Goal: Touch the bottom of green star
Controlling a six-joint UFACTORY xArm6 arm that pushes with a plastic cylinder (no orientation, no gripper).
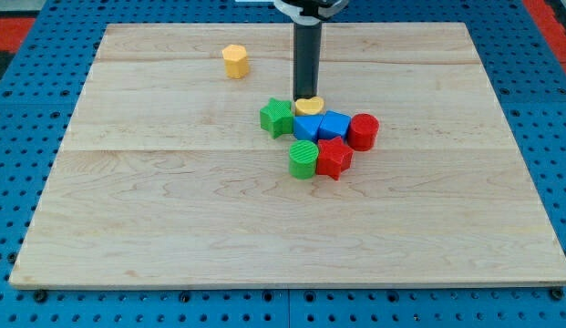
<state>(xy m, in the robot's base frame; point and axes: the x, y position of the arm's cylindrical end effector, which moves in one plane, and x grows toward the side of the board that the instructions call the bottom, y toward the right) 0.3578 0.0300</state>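
Green star (276, 117) sits frame centre, left end of cluster. Our tip (307, 98), bare rod with no jaws, holds nothing, stands just upper right of star, against yellow heart (309, 107). We judge: route around star's left, approach lower edge from below, avoid green cylinder (303, 159) and blue blocks (321, 126).

Two yellow blocks (235, 60), two green (277, 117), two blue (334, 125), two red (363, 131).
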